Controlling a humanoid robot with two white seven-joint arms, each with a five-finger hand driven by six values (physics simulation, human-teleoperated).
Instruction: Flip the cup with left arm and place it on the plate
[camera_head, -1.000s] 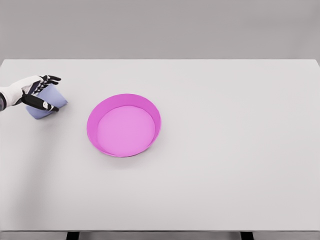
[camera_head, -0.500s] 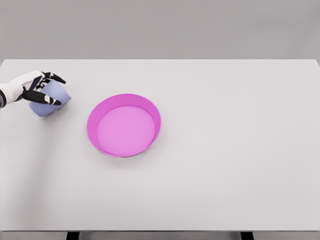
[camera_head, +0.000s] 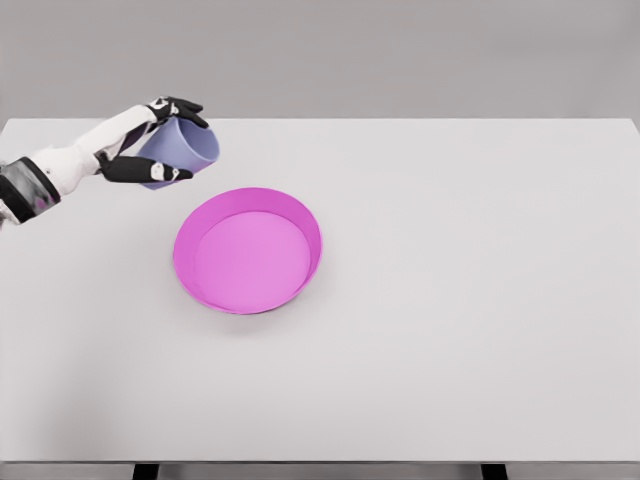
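Half the job is looking done: the left hand is clasping the lilac cup, tilted and seemingly clear of the table, near the pink plate, with righting and placing left.

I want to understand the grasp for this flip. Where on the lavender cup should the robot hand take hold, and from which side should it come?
Probably the side wall, from the picture's left. The cup is tilted with its opening toward the right, so the wall is the free curved surface. The left robot hand wraps it so, fingers over the top and thumb beneath, leaving the opening clear above the pink plate.
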